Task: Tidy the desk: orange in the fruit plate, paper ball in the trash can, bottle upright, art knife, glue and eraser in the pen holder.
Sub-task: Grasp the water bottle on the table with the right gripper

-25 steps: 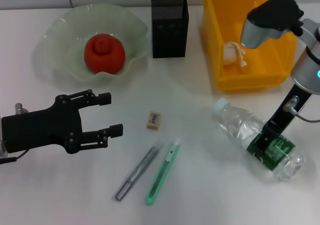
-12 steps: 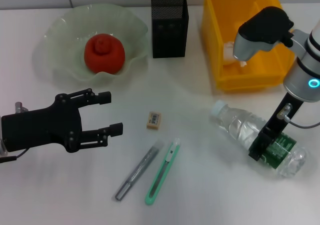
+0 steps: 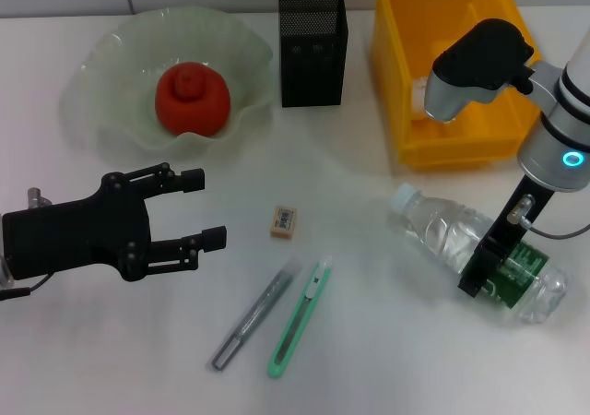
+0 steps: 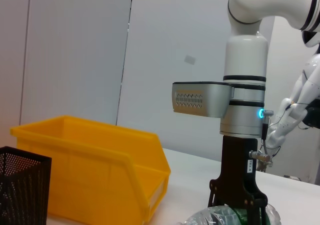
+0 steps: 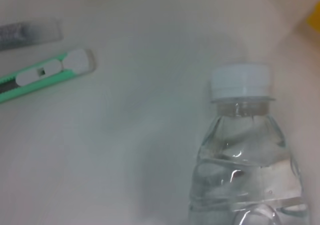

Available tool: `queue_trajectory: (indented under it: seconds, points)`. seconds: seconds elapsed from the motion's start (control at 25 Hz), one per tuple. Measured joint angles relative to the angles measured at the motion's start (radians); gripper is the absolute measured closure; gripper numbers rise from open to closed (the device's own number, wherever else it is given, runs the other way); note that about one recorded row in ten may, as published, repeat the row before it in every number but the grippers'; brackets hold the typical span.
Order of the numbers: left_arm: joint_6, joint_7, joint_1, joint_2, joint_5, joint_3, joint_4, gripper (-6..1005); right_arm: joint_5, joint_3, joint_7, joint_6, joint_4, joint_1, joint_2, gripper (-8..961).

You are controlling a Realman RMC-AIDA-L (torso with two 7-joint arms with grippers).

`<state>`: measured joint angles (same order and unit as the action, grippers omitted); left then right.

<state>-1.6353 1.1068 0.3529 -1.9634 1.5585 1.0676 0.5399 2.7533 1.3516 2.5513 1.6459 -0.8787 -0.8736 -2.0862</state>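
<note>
The clear bottle (image 3: 461, 244) lies on its side at the right, white cap (image 3: 404, 196) pointing left. My right gripper (image 3: 487, 272) is down over its green-labelled body and still open; the left wrist view shows it (image 4: 237, 205) straddling the bottle (image 4: 220, 218). The right wrist view shows the bottle (image 5: 245, 155). The orange (image 3: 192, 99) sits in the green fruit plate (image 3: 111, 55). The eraser (image 3: 284, 221), grey glue stick (image 3: 255, 314) and green art knife (image 3: 300, 320) lie mid-table. The paper ball (image 3: 419, 97) is in the yellow bin (image 3: 396, 83). My left gripper (image 3: 205, 210) is open and empty at the left.
The black mesh pen holder (image 3: 312, 46) stands at the back between the plate and the bin. The bin stands just behind the bottle. The art knife (image 5: 47, 75) and glue stick (image 5: 30, 32) lie near the bottle's cap end.
My right arm has come down a little over the bottle, and the bottle's cap end has slid slightly left. The left arm has not moved.
</note>
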Motion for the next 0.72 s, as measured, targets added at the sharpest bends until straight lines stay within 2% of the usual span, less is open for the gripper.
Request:
queue_trajectory:
  seconds: [0.72]
  points:
    - [0.0,-0.001,0.001,-0.002,0.0,0.0,0.0,325,-0.033,-0.008,-0.028,0.005,-0.001,0.003,0.002,173]
